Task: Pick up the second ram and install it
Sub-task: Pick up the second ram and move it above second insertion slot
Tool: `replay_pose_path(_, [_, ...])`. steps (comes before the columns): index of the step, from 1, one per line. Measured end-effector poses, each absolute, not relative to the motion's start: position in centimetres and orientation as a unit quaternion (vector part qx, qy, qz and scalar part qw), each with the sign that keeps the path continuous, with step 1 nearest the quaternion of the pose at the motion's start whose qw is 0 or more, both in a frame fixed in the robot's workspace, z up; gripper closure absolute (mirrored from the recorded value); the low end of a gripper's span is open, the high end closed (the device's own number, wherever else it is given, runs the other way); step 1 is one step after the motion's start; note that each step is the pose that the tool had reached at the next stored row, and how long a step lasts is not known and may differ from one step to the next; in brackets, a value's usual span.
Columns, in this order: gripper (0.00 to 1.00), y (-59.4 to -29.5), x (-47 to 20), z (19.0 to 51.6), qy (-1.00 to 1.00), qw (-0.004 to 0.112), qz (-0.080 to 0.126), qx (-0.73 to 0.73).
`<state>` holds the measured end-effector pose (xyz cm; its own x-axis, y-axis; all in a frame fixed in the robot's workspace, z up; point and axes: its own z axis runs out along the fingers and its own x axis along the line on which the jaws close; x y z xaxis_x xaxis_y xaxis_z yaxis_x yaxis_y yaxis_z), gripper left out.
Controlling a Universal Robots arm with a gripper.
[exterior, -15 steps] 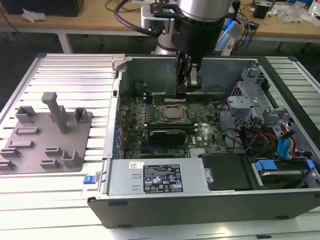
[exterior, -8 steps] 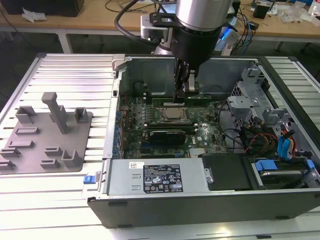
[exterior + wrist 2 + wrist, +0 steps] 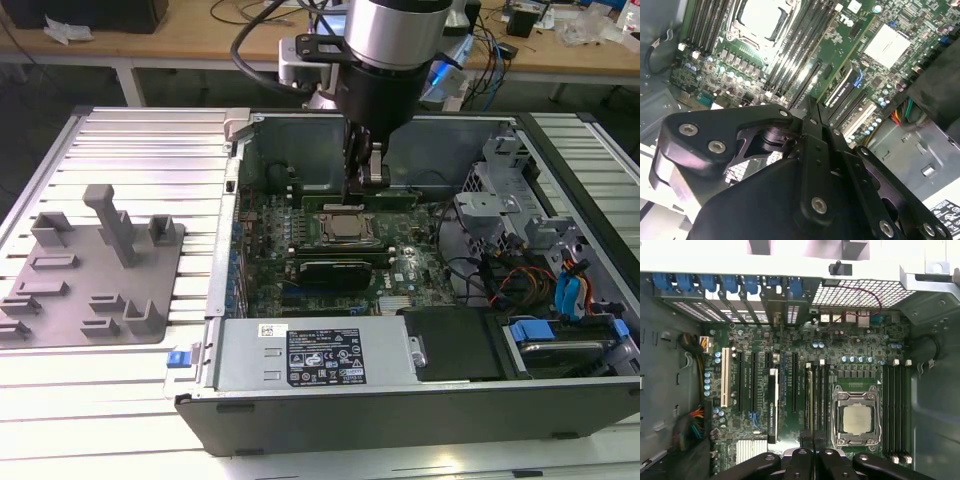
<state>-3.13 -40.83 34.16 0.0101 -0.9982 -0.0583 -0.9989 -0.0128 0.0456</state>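
The second ram [image 3: 395, 194] is a thin dark green stick held on edge in my gripper's fingers above the board, inside the open computer case. In the first wrist view the ram [image 3: 810, 395] lies in line with the slot nearest the expansion slots, beside the processor [image 3: 856, 419]. My gripper [image 3: 367, 180] hangs straight down over the stick's middle, fingertips at its top edge. In both wrist views the gripper [image 3: 813, 437] [image 3: 809, 104] has its black fingers pressed together. They pinch the stick's edge.
A grey moulded tray [image 3: 60, 300] with upright posts lies on the slatted table at the exterior view's left. A black expansion card [image 3: 335, 270] sits in front of the processor. The power supply [image 3: 315, 355], a drive cage [image 3: 500, 200] and cables [image 3: 570, 290] crowd the case.
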Motion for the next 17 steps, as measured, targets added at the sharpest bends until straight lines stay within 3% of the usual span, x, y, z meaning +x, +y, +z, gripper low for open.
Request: replay_pose_path(17, [0.91,-40.32,-3.17,33.75,0.703,0.004,0.037,-0.711])
